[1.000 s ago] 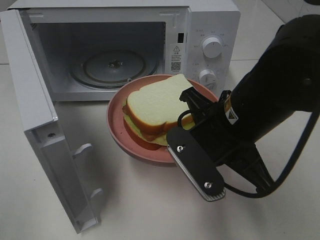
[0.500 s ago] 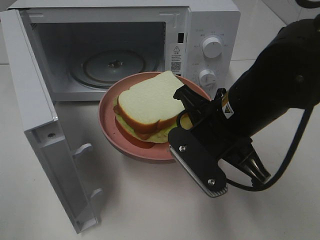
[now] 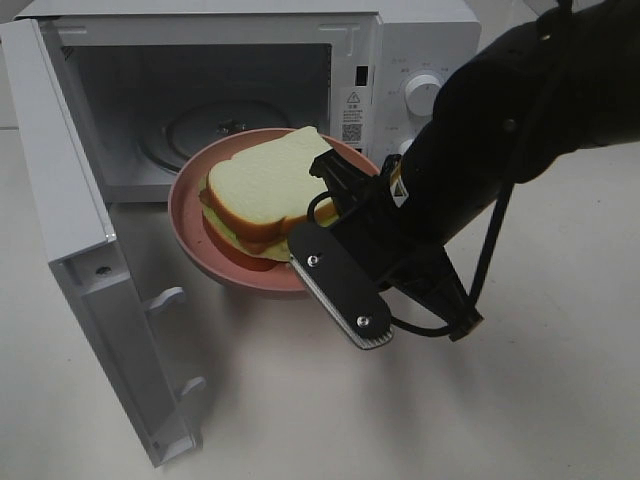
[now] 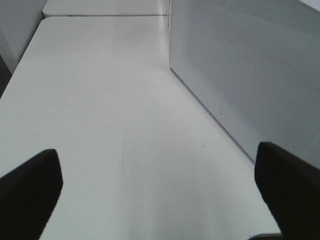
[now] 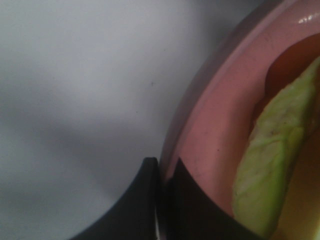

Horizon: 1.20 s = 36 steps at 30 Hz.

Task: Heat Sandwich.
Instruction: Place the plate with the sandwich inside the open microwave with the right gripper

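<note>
The microwave door is open. The right end effector pinches the rim of the pink plate. The sandwich on it is just outside, not in yet. The left end effector is wide open, empty.

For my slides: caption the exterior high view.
Right gripper, jaws shut on the rim of the round pink plate, holds the white-bread sandwich with green filling before the open white microwave oven.
</note>
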Motion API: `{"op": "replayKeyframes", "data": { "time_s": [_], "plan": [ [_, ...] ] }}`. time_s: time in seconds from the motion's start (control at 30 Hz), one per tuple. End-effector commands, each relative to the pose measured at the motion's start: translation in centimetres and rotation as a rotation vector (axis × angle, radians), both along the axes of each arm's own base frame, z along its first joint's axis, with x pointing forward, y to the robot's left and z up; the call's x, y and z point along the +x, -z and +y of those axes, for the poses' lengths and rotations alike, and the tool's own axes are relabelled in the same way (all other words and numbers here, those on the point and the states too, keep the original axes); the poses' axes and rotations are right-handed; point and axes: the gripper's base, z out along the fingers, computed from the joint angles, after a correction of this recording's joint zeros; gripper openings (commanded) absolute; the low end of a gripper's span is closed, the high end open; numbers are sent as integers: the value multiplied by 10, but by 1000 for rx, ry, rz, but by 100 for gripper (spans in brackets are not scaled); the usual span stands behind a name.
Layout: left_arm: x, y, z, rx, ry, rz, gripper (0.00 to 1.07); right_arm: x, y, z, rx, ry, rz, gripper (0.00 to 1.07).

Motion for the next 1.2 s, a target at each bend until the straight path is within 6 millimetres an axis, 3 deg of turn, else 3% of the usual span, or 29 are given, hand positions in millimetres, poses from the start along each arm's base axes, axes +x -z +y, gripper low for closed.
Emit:
{"op": "replayKeyframes", "data": {
  "time_s": [0.03,1.2],
  "plan": [
    [-4,0,0,-3,2,-33,100,8,-4,7,27,-2,-23,0],
    [-4,0,0,-3,2,-33,100,61,1,55,-20,24,18,0]
  ]
}}
